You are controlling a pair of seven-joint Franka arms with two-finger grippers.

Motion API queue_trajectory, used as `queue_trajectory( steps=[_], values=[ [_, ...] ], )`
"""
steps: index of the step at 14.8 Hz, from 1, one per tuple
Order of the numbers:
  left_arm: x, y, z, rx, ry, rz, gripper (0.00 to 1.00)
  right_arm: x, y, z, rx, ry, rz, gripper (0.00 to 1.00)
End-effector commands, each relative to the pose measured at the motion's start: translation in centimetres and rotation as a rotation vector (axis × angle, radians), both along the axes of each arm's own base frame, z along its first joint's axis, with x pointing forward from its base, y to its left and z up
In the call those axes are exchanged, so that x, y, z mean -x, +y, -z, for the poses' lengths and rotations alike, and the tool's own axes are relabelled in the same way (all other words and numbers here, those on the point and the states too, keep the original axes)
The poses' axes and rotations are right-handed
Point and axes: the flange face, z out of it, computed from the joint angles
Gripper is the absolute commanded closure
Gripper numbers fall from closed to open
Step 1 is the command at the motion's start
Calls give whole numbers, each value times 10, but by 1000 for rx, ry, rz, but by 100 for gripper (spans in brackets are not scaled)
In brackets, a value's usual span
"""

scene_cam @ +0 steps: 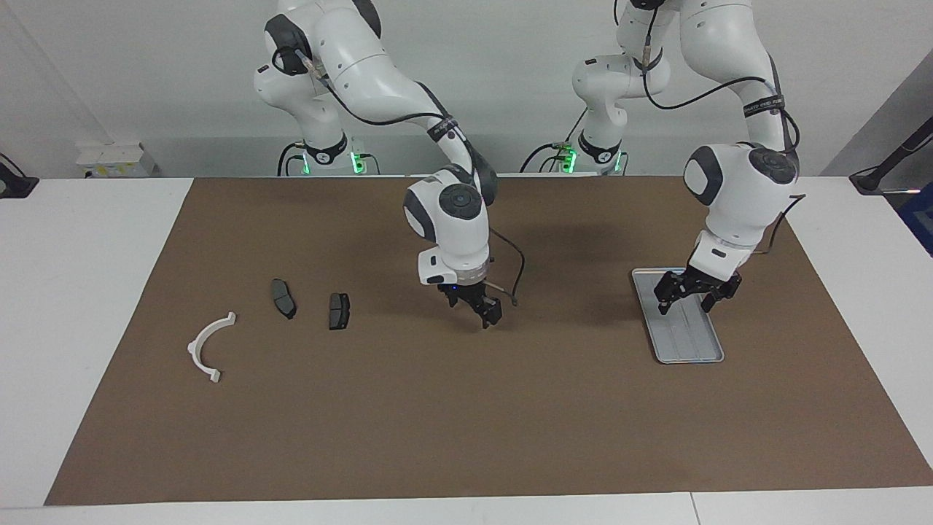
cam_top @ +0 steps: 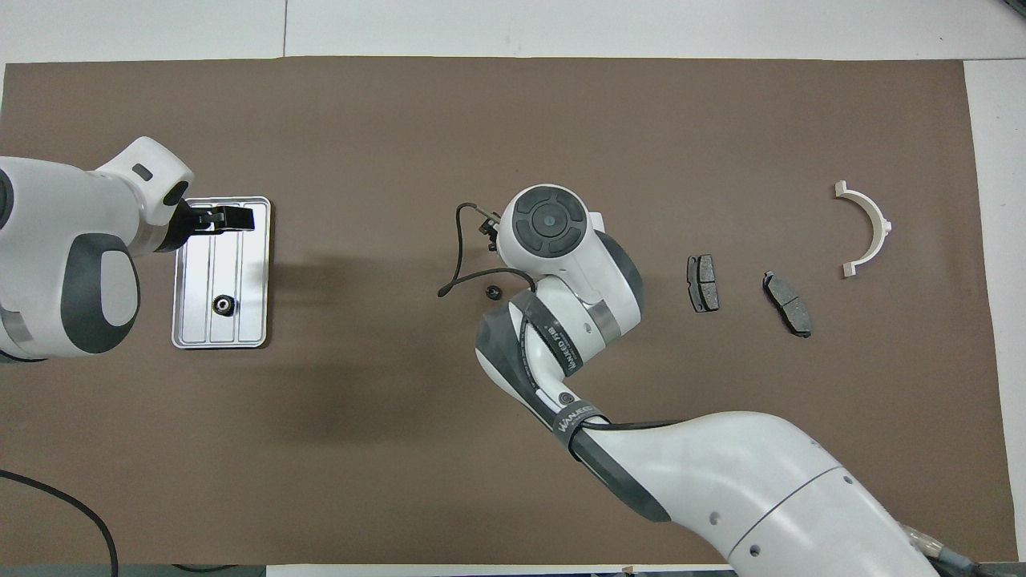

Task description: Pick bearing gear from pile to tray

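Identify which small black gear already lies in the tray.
The gear on the tray, at the left arm's end. The other gear lies on the mat mid-table.

White wall (scene_cam: 146, 73), white table (scene_cam: 73, 292), brown mat (scene_cam: 437, 423)

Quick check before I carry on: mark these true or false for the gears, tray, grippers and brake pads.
1. One gear lies in the tray. True.
2. The left gripper holds a gear. False: it is open and empty over the tray.
3. A second gear lies on the mat, below the right gripper. True.
4. Both brake pads are in the tray. False: they lie on the mat toward the right arm's end, beside the white arc.
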Motion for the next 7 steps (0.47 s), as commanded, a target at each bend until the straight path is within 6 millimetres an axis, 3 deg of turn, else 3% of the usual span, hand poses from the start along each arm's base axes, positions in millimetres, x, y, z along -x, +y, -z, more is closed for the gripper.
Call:
queue_trajectory(
  steps=[1,5,7],
  values=[
    [7,-48,-3,17,46,-69,0,-13,-42,-49,15,-4,-35,0],
    [29,-127,-6,-39,63,-107,0,-22,-107,-103,46,18,-183,0],
    [47,-176,-6,-26,71,-143,0,-27,-146,-127,60,19,-287,0]
  ],
)
